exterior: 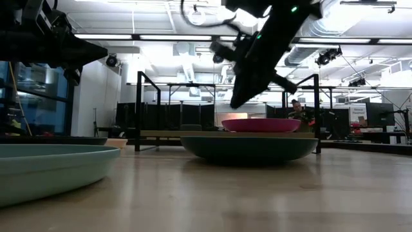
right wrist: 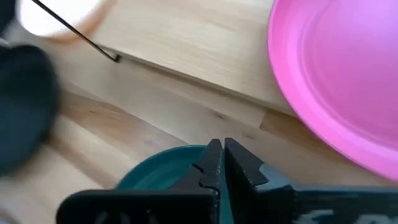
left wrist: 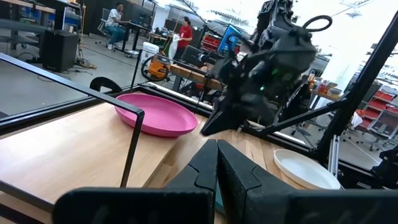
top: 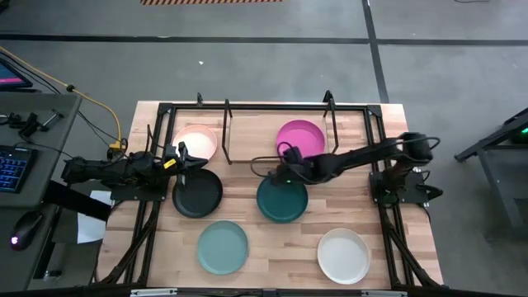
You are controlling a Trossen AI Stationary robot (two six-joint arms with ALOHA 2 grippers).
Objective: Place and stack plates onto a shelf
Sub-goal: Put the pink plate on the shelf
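The shelf (top: 226,132) stands at the table's far side, its wooden board bearing the magenta plate (top: 300,136) on the right; the pale pink plate lies on the table left of the shelf. Nearer on the table lie the black plate (top: 198,193), the dark teal plate (top: 282,202), the light teal plate (top: 223,248) and the white plate (top: 344,256). My left gripper (top: 183,162) is shut and hovers over the black plate's far rim. My right gripper (right wrist: 217,152) is shut above the dark teal plate's far rim (right wrist: 163,163); the low view shows it (exterior: 235,103) well clear of the plate (exterior: 248,147).
A larger black frame (top: 375,132) edges the table, with slanting bars along both sides. The shelf's upright rods (left wrist: 132,146) stand at the left and right ends of the board. A desk with a keyboard (top: 12,165) lies beyond the table's left edge. People sit in the room behind (left wrist: 115,15).
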